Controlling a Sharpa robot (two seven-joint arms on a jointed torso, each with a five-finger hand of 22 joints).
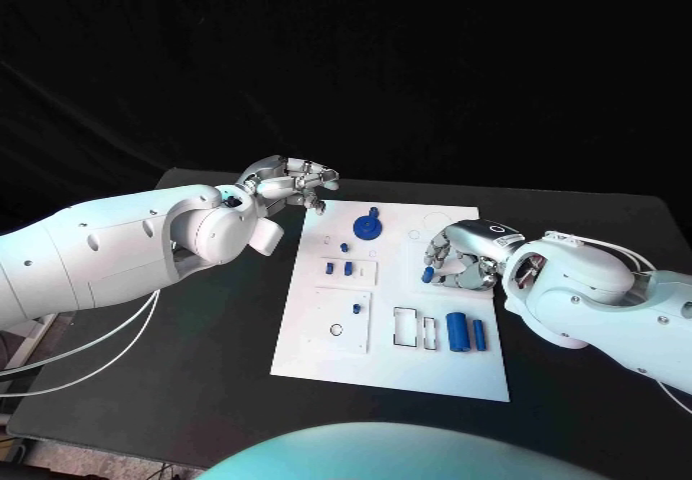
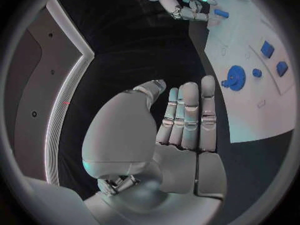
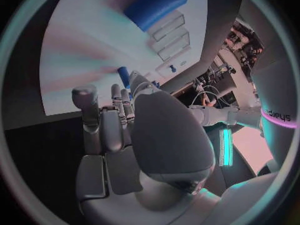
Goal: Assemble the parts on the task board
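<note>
From the head view, the white task board [image 1: 378, 345] lies in the middle of the black table [image 1: 173, 370], and the small blue parts are scattered over it: a blue gear [image 1: 369, 227] stands near its far edge, two small blue pegs [image 1: 340, 267] sit just nearer than the gear, and two blue cylinders [image 1: 464, 332] lie side by side towards the near right corner, next to two rectangular slots [image 1: 413, 328] cut into the board. The left hand [image 1: 289, 181] hangs off the board's far left corner, fingers curled loosely with nothing in them that I can see. The right hand [image 1: 459, 257] sits over the board's right edge, fingers bent down around a small blue part [image 1: 428, 271], though whether it actually pinches it I cannot tell. In the left wrist view, the left hand [image 2: 181, 120] shows its fingers straight and pressed together, holding nothing, with the gear [image 2: 235, 77] on the board beyond. In the right wrist view, the right hand [image 3: 119, 130] has fingers close together, a blue part [image 3: 124, 76] at their tips; a forearm band reads "sharpa" [image 3: 278, 116].
</note>
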